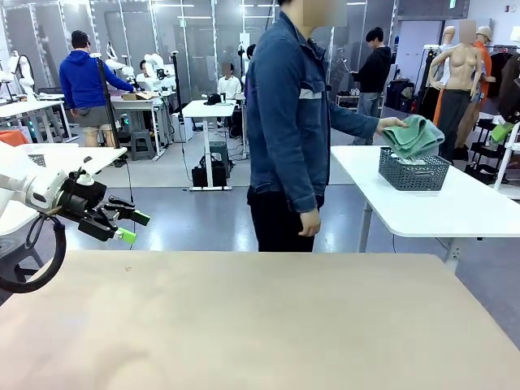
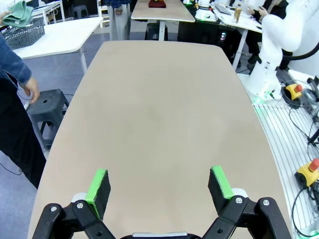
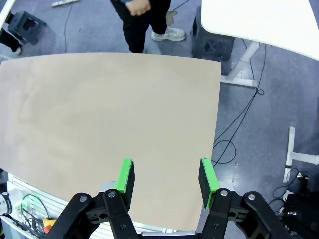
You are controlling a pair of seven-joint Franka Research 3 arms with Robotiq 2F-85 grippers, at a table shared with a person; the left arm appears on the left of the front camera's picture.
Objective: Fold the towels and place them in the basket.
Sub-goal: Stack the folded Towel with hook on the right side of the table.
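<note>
Both grippers hang with fingers apart and empty: the left gripper [image 1: 122, 221] above the tan table [image 1: 260, 325], the right gripper [image 3: 166, 180] too. Well beyond, a person's hand [image 1: 392, 123] holds a bunched green towel [image 1: 415, 136] over the basket [image 1: 413, 171] on a white side table [image 1: 455, 203]; its long axis perhaps slants.

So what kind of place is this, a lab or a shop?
Most likely a robotics lab: a white robot arm with a green-padded left claw at a beige table, more white tables behind with people working, and cables on the floor.
</note>
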